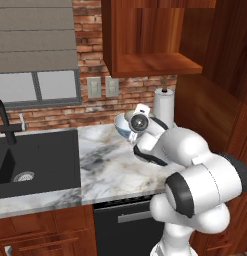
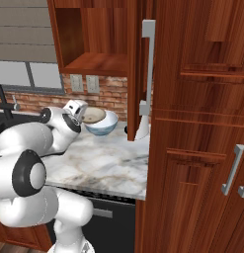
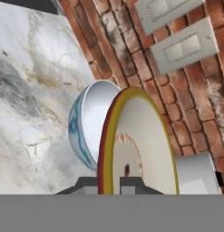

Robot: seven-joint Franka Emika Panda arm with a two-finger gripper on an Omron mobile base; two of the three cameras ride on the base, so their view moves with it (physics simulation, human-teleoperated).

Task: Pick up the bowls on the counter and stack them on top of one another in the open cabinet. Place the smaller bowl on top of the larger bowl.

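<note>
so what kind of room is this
A simulated home kitchen, by the look of it: a black sink with a faucet set in a marble-look counter, wooden wall cabinets with an open shelf, and a paper towel roll against the brick wall.

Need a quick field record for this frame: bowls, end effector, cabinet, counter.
tan bowl: pinched at its rim by the end effector, sitting in or just over the blue-patterned bowl; contact between the two unclear
blue-patterned bowl: at the back of the counter, near the brick wall
end effector: shut on the tan bowl's rim
open cabinet: shelf bare, no bowl in it
counter: marble slab right of the black sink
paper towel roll: upright, right of the bowls
</note>
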